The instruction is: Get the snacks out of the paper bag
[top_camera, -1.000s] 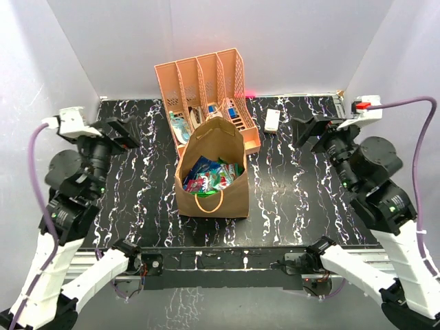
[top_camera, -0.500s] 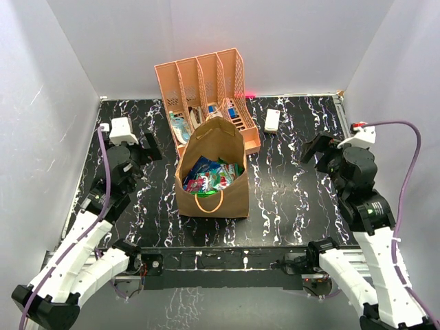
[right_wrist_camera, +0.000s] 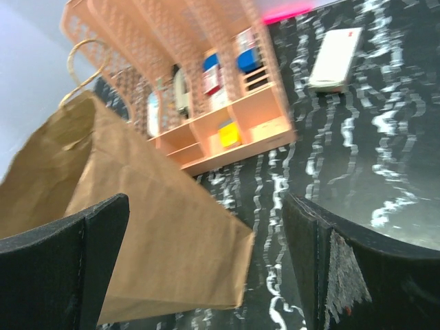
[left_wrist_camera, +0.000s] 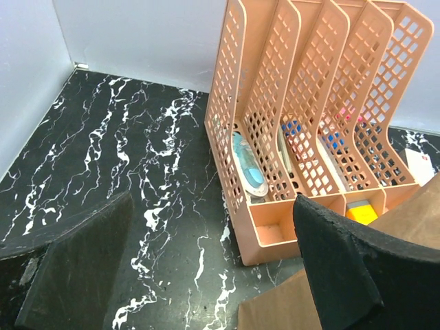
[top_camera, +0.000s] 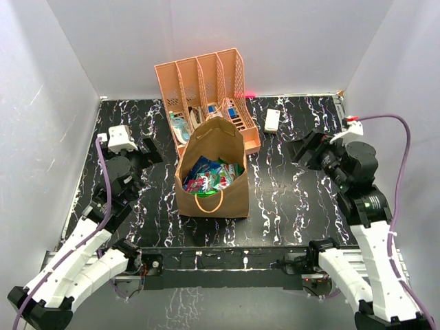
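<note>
Top external view puts the left end effector (top_camera: 149, 148) high over the black marbled surface (top_camera: 289, 206), released, its two pads spread wide with nothing between them. Its arm is folded at the elbow and the wrist is turned inward, so the open jaws face the middle; I'd judge that a staging pose for a reach.

To the right of that end effector, near but apart from it, stands the paper bag (top_camera: 230, 196). It is upright on its flat base with its mouth open to the ceiling, so the contents can only be reached from above. The snacks (top_camera: 213, 175) sit inside, a heap of glossy blue, red and green packets below the rim. None lies out on the surface, so the job looks unstarted.

Beyond the bag from both end effectors is the orange rack (top_camera: 199, 75); whether the two touch I cannot tell. In the left wrist view the rack stands ahead to the right, with bare surface to its left between the pads.

A white remote (top_camera: 273, 120) lies ahead and left of the right end effector (top_camera: 303, 148). That one is also empty and wide open, its arm bent and its wrist aimed at the bag on its left.
</note>
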Robot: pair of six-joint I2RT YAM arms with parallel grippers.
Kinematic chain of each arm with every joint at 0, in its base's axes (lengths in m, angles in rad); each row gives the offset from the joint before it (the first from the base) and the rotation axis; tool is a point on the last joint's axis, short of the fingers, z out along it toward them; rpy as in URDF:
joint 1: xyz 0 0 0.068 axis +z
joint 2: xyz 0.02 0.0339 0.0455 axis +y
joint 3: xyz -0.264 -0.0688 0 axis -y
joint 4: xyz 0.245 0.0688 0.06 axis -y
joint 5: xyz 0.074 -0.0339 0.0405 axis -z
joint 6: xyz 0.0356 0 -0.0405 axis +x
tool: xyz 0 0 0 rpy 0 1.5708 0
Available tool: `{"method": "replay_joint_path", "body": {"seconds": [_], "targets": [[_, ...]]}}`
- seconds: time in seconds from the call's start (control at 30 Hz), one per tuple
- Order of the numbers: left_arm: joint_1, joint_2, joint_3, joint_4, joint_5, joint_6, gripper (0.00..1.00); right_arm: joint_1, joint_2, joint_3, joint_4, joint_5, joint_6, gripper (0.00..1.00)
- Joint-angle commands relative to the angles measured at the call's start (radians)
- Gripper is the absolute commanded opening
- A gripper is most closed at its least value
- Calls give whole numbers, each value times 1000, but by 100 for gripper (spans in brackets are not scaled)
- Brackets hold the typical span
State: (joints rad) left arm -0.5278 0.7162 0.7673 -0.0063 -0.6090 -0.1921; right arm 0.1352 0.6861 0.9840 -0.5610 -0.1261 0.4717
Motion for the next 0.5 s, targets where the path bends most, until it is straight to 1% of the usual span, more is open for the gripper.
{"method": "replay_joint_path", "body": {"seconds": [0.0,0.07,0.17,0.23,0.37,0.4,0.47], "targets": [[-34,-15,-15,71,-47,8,98,-7,80,63,141,-240,94,98],[-42,-9,-17,81,-46,9,98,-8,122,67,158,-301,164,98],[-48,-7,-21,91,-37,10,98,6,194,78,137,-376,269,98],[-48,-8,-22,94,-39,11,98,56,243,96,109,-366,304,98],[-50,-11,-25,98,-40,13,98,270,303,152,93,-209,356,98],[-50,-6,-25,100,-39,13,98,347,326,169,96,-178,362,98],[-51,3,-27,105,-36,14,98,448,366,218,91,-98,355,98]]}}
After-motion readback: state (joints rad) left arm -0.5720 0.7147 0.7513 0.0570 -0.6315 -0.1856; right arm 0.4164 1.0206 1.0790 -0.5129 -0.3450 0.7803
